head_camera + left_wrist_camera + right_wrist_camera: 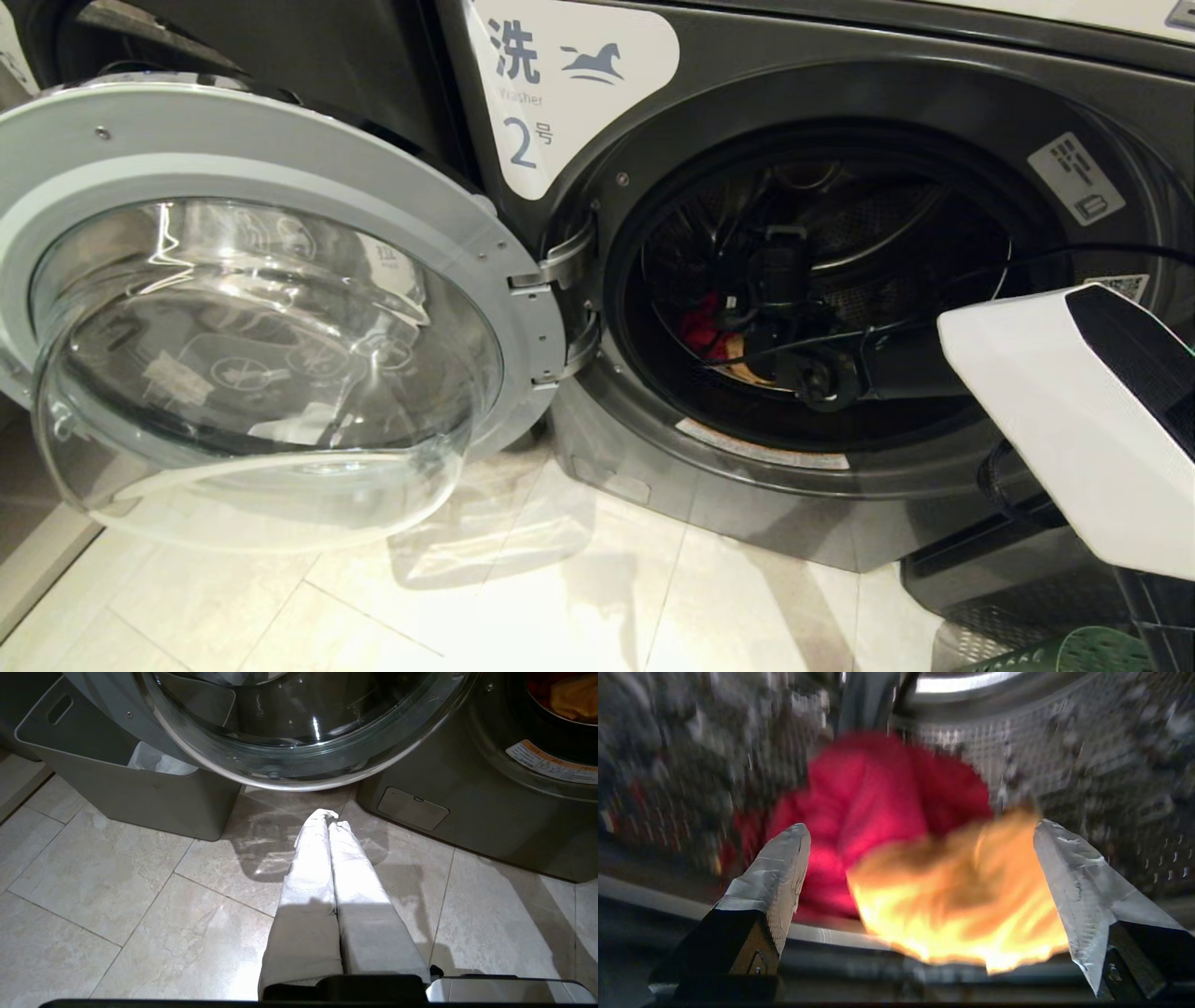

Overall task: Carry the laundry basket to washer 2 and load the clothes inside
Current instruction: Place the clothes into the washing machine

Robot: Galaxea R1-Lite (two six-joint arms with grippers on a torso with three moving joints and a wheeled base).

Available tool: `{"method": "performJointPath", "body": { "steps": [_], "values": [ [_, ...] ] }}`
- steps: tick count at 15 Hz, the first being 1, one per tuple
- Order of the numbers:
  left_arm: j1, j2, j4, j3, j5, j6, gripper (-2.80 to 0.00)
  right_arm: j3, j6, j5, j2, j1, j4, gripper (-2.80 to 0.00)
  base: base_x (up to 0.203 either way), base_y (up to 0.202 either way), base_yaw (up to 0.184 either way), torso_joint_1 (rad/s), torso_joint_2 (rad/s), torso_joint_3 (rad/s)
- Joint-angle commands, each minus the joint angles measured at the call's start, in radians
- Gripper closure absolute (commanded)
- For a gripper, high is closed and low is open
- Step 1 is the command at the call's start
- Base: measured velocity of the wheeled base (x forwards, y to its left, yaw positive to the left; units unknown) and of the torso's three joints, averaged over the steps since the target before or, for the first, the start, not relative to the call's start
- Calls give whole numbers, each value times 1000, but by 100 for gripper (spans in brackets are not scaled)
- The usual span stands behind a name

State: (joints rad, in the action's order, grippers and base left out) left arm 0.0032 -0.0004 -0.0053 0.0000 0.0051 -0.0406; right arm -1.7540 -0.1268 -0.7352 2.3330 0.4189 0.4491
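Washer 2 [560, 93] stands with its round glass door [252, 355] swung wide to the left. My right arm reaches into the drum. There my right gripper [920, 826] is open, its fingers spread apart over the clothes and gripping nothing. A bright pink-red garment [878, 793] lies deep in the drum, and a yellow-orange cloth [962, 896] lies in front of it at the drum's lip. Both show past the arm in the head view, the garment [698, 327] and the cloth [747, 371]. A corner of the green laundry basket [1083, 653] shows at the bottom right. My left gripper [329, 821] hangs shut over the floor, empty.
A grey bin [131, 788] with a white bag [154, 760] stands on the tiled floor [117, 896], partly under the open door. The washer's lower front has a small service flap [413, 808]. A cable crosses the drum opening.
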Motion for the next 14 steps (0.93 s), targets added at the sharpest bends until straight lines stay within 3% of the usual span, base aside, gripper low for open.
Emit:
{"method": "performJointPath", "body": {
  "steps": [1, 7, 10, 11, 14],
  "values": [
    [0, 0, -1, 0, 1, -1, 0, 69, -2, 1, -47, 6, 0, -280, 0, 0, 0, 0, 0, 0],
    [0, 0, -1, 0, 1, -1, 0, 528, -97, 110, -364, 88, -22, -280, 0, 0, 0, 0, 0, 0],
    [0, 0, -1, 0, 1, -1, 0, 811, -105, 222, -542, 129, -37, -280, 0, 0, 0, 0, 0, 0],
    [0, 0, -1, 0, 1, -1, 0, 893, -109, 251, -583, 143, -39, 0, 0, 0, 0, 0, 0, 0],
    [0, 0, -1, 0, 1, -1, 0, 1038, -116, 294, -718, 166, -43, 0, 0, 0, 0, 0, 0, 0]
  ]
}}
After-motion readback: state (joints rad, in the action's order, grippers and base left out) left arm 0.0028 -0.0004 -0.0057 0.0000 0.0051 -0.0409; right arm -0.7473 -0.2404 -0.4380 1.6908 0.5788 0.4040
